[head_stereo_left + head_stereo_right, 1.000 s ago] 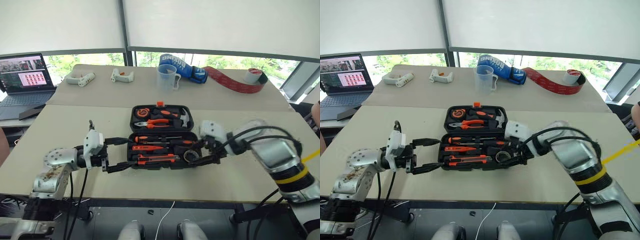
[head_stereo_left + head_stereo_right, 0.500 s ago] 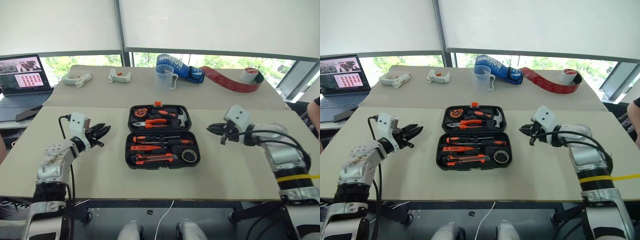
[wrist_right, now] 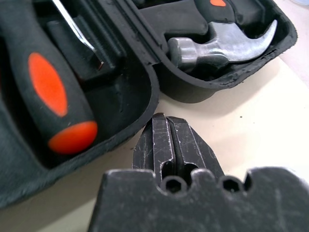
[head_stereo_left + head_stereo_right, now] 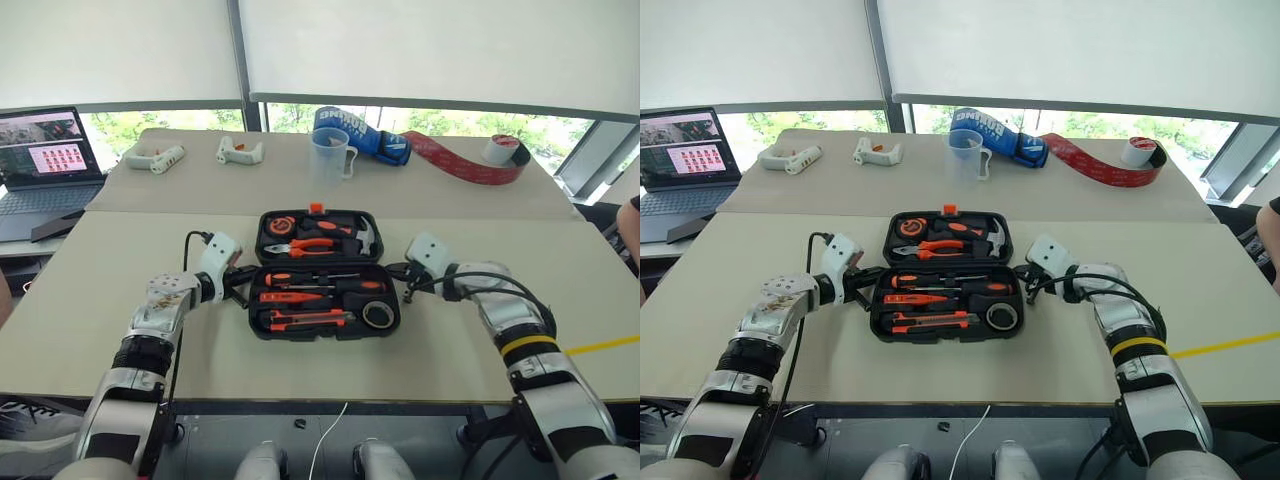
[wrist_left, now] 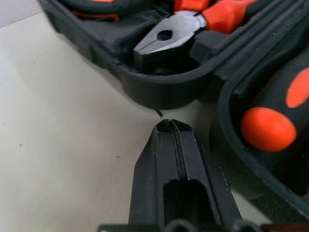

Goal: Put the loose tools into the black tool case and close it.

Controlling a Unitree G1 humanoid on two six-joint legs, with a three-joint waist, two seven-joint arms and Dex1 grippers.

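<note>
Black tool case (image 4: 322, 272) lies open on the table (image 4: 120, 330) between both grippers — the left gripper (image 4: 243, 280) and the right gripper (image 4: 392, 275), each pinched shut on nothing, point at its hinge ends. Screwdrivers (image 4: 315, 284), knife (image 4: 310, 319), tape roll (image 4: 378, 313) sit inside. Measuring cup (image 4: 331, 152) and laptop (image 4: 50, 158) stand well behind.

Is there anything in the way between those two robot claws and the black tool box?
Nothing visible. Both shut end effectors, left and right, sit on bare table beside the open black tool case, near its hinge.
</note>
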